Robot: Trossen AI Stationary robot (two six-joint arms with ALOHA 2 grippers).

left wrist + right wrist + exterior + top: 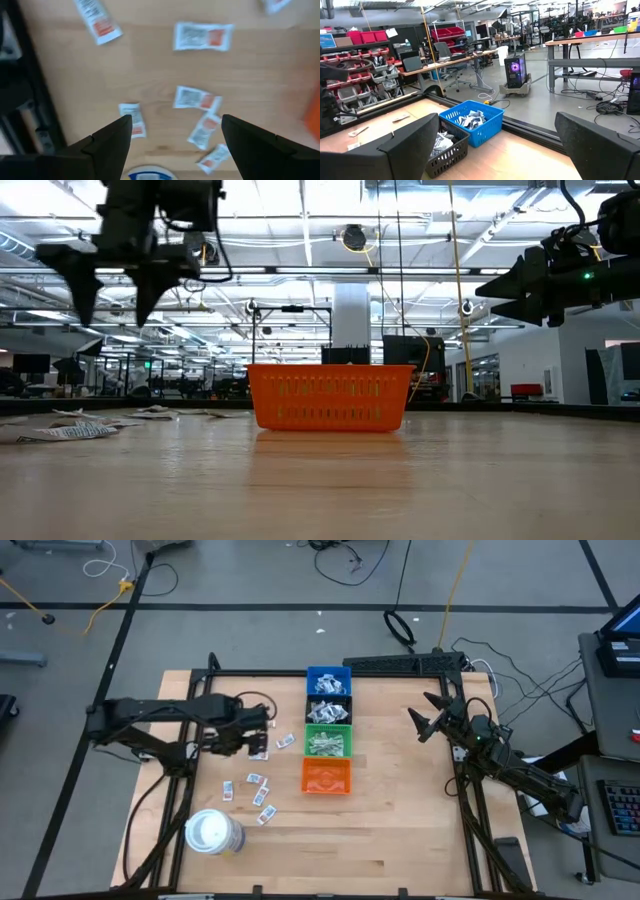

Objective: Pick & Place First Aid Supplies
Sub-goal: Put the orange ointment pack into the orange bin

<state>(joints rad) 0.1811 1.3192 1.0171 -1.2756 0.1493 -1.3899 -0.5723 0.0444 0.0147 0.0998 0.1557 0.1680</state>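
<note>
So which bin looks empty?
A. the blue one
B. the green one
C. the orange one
C: from above, the orange bin shows only its bare floor, while the blue bin and the green bin each hold a heap of small packets.

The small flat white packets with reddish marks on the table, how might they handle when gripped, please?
The small flat white packets with reddish marks look thin and probably light. Lying flat on the wooden table, they may slide or be hard to catch by an edge. They may flex rather than stay stiff.
</note>
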